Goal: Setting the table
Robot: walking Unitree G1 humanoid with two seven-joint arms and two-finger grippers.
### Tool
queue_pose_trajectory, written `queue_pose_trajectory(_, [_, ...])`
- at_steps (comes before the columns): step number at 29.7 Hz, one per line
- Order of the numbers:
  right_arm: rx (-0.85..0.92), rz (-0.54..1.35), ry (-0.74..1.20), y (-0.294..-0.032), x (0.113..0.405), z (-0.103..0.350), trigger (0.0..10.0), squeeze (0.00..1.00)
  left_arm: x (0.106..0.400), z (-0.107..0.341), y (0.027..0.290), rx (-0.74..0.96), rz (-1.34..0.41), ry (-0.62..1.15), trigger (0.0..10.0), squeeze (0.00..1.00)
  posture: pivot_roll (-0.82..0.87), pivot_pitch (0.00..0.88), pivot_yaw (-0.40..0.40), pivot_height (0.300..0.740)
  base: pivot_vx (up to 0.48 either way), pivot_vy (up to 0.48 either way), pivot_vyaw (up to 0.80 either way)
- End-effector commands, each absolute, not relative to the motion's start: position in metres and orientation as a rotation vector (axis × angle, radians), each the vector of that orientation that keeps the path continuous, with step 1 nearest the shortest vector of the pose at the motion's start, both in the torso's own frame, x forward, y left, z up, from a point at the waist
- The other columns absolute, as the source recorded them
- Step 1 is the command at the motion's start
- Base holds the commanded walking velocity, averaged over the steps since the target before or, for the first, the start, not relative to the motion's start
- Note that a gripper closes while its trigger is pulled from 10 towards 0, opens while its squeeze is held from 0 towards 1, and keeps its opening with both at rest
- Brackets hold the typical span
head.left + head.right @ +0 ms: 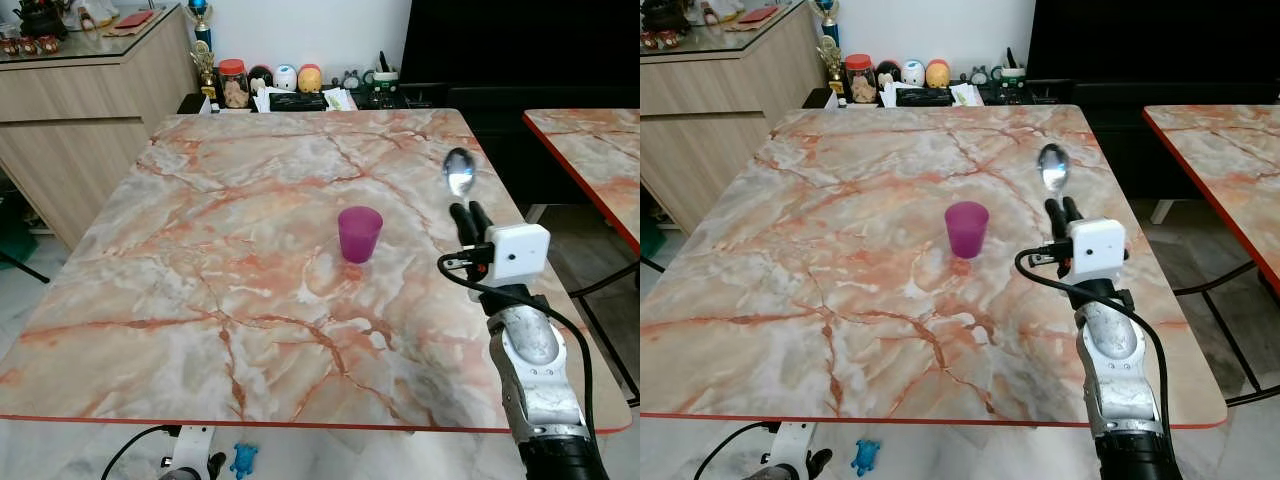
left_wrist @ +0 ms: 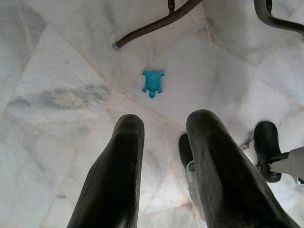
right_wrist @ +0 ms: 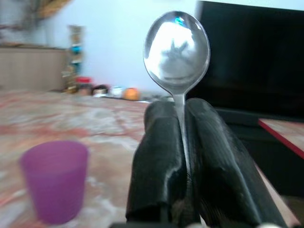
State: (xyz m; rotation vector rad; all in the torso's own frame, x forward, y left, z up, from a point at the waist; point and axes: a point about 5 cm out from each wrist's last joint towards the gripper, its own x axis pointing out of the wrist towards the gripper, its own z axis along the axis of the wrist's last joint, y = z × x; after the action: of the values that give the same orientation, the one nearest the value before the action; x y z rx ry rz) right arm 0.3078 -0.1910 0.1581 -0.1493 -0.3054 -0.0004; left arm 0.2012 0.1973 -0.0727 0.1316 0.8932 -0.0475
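A purple cup [image 1: 359, 233] stands upright near the middle of the marble table [image 1: 230, 280]. My right gripper [image 1: 467, 213] hovers over the table's right side, to the right of the cup, shut on the handle of a silver spoon [image 1: 459, 171]. The spoon's bowl [image 3: 177, 47] points up and away past the fingertips, and the cup [image 3: 55, 180] sits off to one side of it. My left gripper [image 2: 164, 128] hangs below the table with its fingers apart and nothing between them, facing the floor.
A second marble table [image 1: 590, 150] stands to the right across a narrow gap. A wooden sideboard [image 1: 90, 90] is at the back left, and jars and small figures [image 1: 270, 82] line the far wall. A blue toy turtle [image 2: 153, 82] lies on the floor by chair legs.
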Motion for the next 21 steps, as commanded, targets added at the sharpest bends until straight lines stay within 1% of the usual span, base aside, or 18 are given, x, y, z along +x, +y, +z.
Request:
queue_pose_trajectory(1, [-0.146, -0.045, -0.316, -0.1922, 0.3049, 0.1553, 10.0, 0.00, 0.1954, -0.0752, 0.2011, 0.150, -0.050, 0.910, 10.0, 0.00, -0.02, 0.000, 0.026, 0.740, 0.000, 0.000, 0.00])
queue_pose_trajectory(5, [-0.148, -0.075, -0.317, -0.1913, 0.3036, 0.1526, 10.0, 0.00, 0.1965, -0.0746, 0.2006, 0.159, -0.053, 0.904, 10.0, 0.00, -0.03, 0.000, 0.026, 0.740, 0.000, 0.000, 0.00])
queue_pose_trajectory(11, [-0.145, -0.092, -0.340, -0.1933, 0.3053, 0.1567, 10.0, 0.00, 0.1976, -0.0742, 0.1990, 0.164, -0.058, 0.900, 10.0, 0.00, -0.03, 0.000, 0.026, 0.740, 0.000, -0.324, 0.00])
queue_pose_trajectory(19, [-0.132, -0.075, -0.337, -0.1893, 0.3072, 0.1544, 10.0, 0.00, 0.1985, -0.0733, 0.2008, 0.163, -0.057, 0.894, 10.0, 0.00, -0.03, 0.000, 0.029, 0.740, 0.000, -0.340, 0.00])
queue_pose_trajectory(21, [-0.130, -0.073, -0.338, -0.1886, 0.3082, 0.1549, 10.0, 0.00, 0.1993, -0.0729, 0.2010, 0.164, -0.058, 0.891, 10.0, 0.00, -0.03, 0.000, 0.029, 0.740, 0.000, -0.480, 0.00])
